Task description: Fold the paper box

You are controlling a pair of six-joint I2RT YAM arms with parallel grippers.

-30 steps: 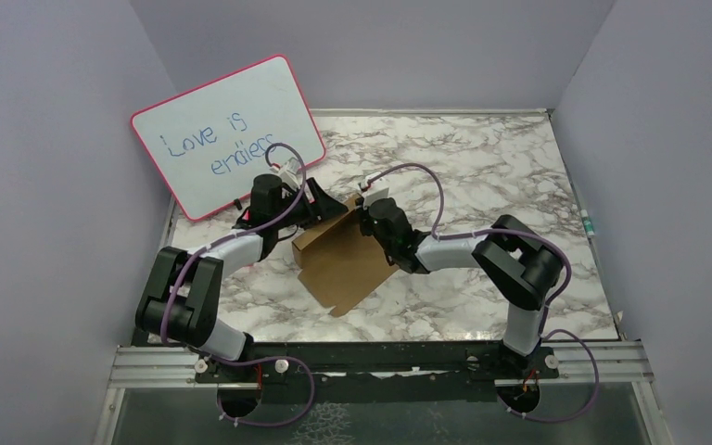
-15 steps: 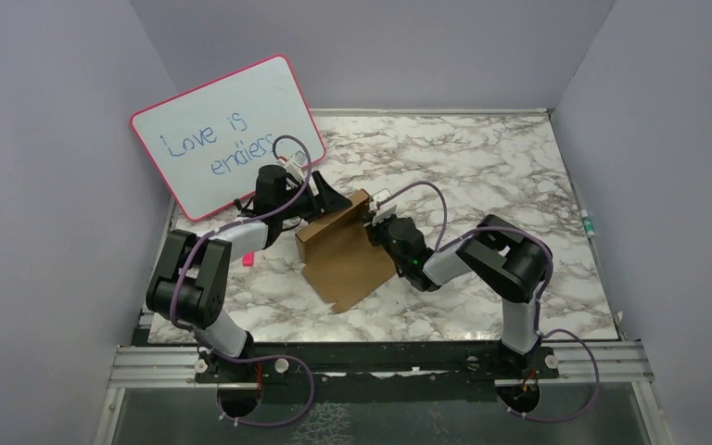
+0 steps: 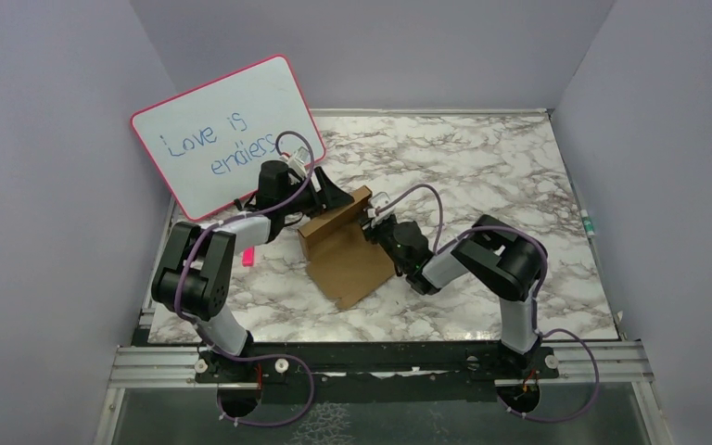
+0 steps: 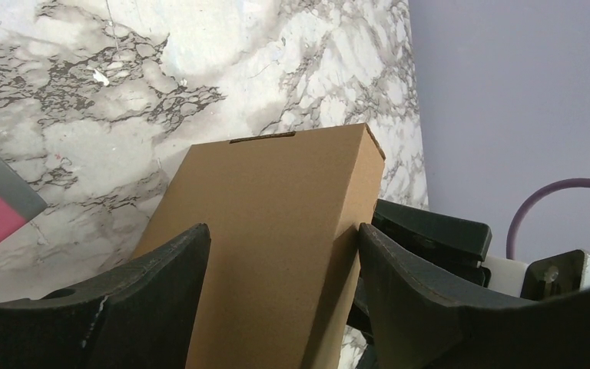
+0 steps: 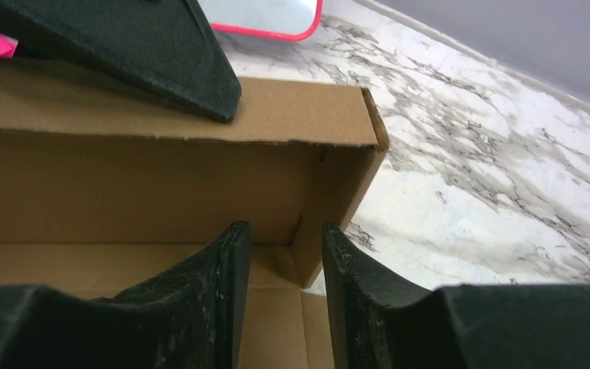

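Between the fingertips of the right gripper, jaws parted by a narrow gap and clamping nothing: floor panel of the paper box, with the near edge of its short end wall standing in that gap. Just beyond those fingertips: long wall folded upright, joined to the end wall at a corner. Across the top face of that wall: one black finger of the left gripper, jaws spread wide with the wall running between them.

Past the left gripper's fingertips, on the box's far side: black body of the right gripper and a purple cable, with the long wall hiding the box interior from the left wrist view. Out to the left gripper's side, on the marble table: small pink object, apart from the box. Behind the left gripper, farthest off: pink-framed whiteboard, leaning on the left wall, blue handwriting on its face.

Right wrist only: inner corner of the box. Left wrist only: narrow slot near the wall's far end. Overhead only: flat panel of the box extending toward the arm bases.
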